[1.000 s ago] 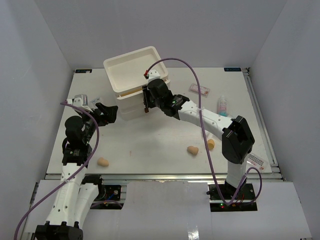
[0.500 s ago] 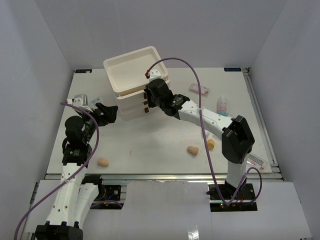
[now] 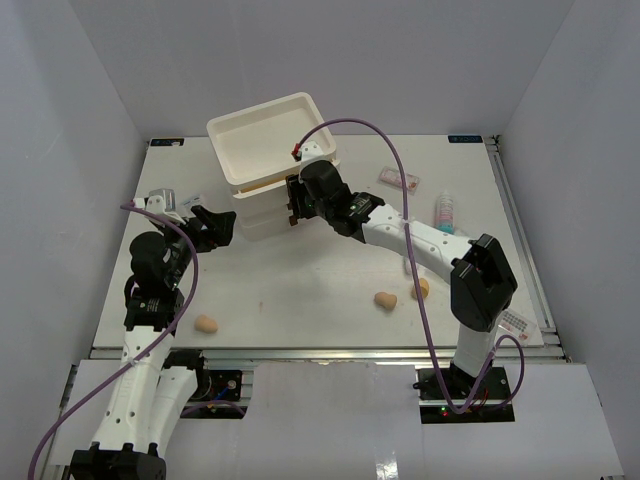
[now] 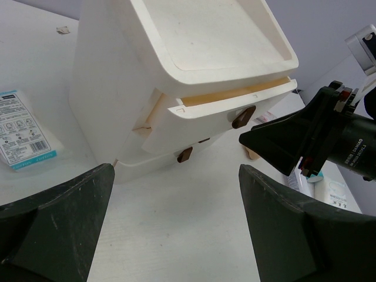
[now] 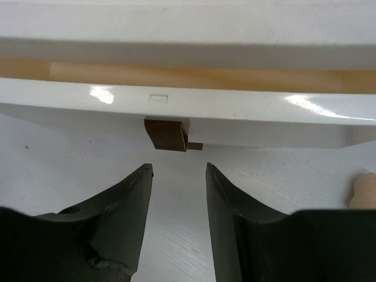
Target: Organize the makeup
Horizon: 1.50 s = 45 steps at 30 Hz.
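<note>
Sponges [image 3: 385, 299] unmoved on counter [image 3: 320, 280], closer to the near edge than right fingers [image 5: 117, 205]. Those fingers apart, backed slightly off box front since half-second ago. Brown drawer handle [image 5: 166, 134] just beyond tips, ungripped. Left fingers [image 4: 53, 217] wide apart, idle. Judgement: drawer pull pending, nothing stowed.

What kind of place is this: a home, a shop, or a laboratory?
Probably a robot test cell: plain white walls enclose the table, and the left arm and right arm are mounted at its near edge.
</note>
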### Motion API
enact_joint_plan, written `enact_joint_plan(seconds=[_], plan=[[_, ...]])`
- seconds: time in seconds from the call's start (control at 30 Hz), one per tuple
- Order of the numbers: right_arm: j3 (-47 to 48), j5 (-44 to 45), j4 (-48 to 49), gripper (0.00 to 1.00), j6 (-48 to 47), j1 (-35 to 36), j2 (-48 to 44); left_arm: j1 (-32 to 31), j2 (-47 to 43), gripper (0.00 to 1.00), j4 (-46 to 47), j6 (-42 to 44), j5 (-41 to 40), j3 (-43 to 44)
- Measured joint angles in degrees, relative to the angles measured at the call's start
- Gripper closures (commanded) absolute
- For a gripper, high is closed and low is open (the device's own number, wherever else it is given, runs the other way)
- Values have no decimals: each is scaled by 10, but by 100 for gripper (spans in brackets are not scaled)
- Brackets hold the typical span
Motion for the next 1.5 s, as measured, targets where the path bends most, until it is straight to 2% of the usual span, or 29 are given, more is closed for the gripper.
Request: enact_joint_plan(seconds=[0.2,0.4,0.57,0.63,0.7,0.9,1.13,1.33,1.5], plan=[[5,0,-1,36,-1,0,2,0,0,2,0,0,0,0],[39,4,1,43,-1,0,20,0,0,2,0,0,2,0],[54,15,-1,57,0,0,33,0,0,2,0,0,2,0],[56,21,-1,69,0,0,38,0,0,2,0,0,2,0],[56,23,-1,78,1,1,41,0,0,2,0,0,2,0],[56,28,-1,91,2,1,42,0,0,2,0,0,2,0],[29,22,19,92,1,1,28,0,0,2,0,0,2,0],[-40,1,37,92,0,2,-27,0,1,2,0,-1,2,-1],[-135,-32,53,92,-3,4,-106,0,4,2,0,-7,4,-3]])
